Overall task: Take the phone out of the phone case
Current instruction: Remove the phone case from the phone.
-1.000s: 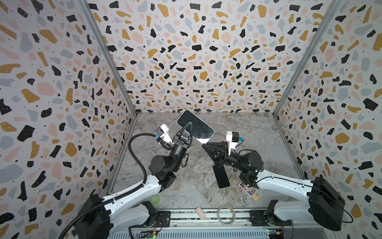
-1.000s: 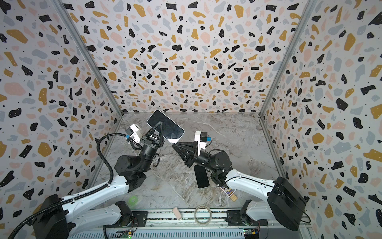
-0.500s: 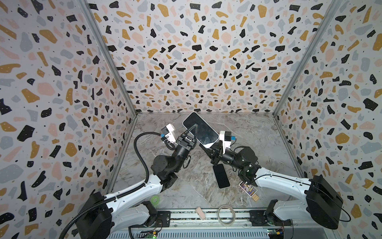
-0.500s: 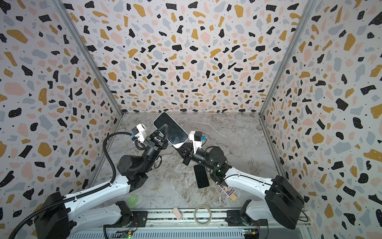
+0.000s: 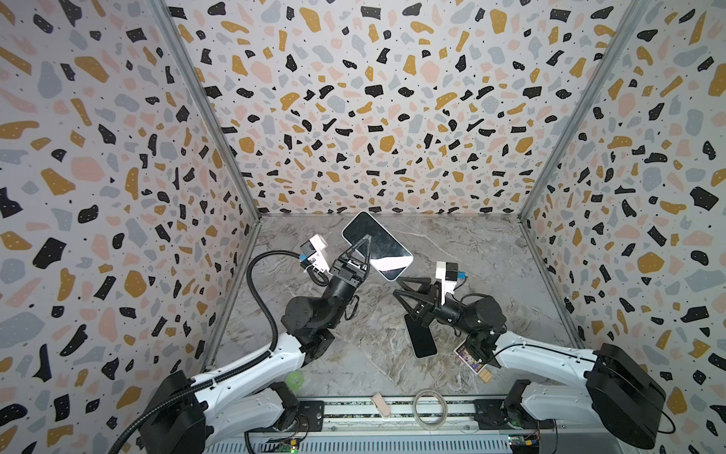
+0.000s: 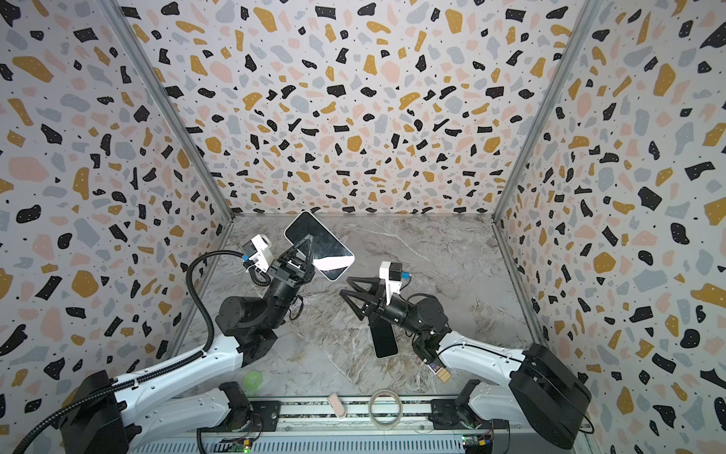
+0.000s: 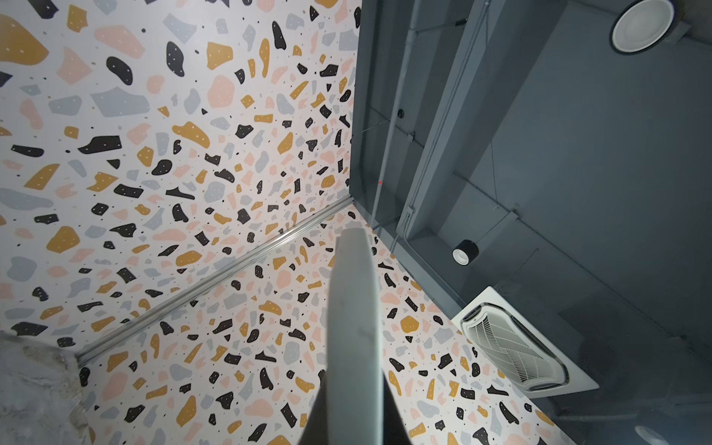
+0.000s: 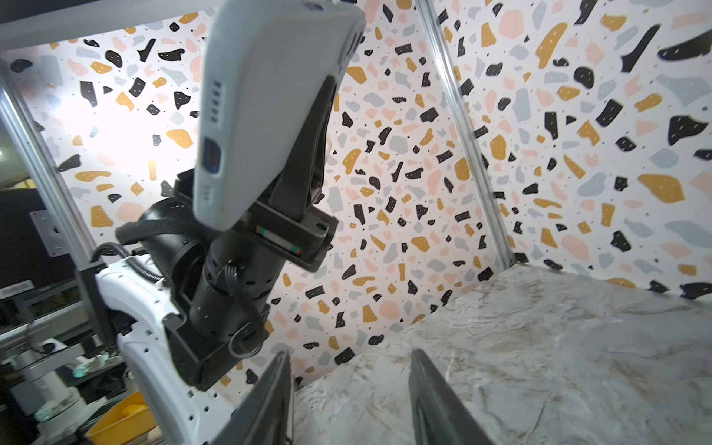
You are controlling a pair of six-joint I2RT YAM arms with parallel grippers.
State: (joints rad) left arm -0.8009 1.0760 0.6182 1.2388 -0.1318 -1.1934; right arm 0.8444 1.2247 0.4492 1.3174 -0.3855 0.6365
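The grey veined marble surface (image 5: pixel 471 251) fills the floor of the speckled enclosure. Above its far-left middle, clear of the surface, hangs the black-screened phone in its pale grey soft case (image 5: pixel 389 249), tilted with the screen up in both top views. The right wrist view shows the case's back and port cut-out (image 8: pixel 269 96), with the phone seated inside. The left gripper (image 5: pixel 367 238) is clamped narrow on the cased phone's left long edge. The right gripper (image 5: pixel 398 286) sits just near and right of the phone's near corner, apart from it, jaws spread and holding nothing. Partly beneath it, a smaller black rectangular device (image 5: pixel 421 338) lies flat. On the near rail rest a clear plastic ring (image 5: pixel 430 407) and a small pink block (image 5: pixel 381 405).
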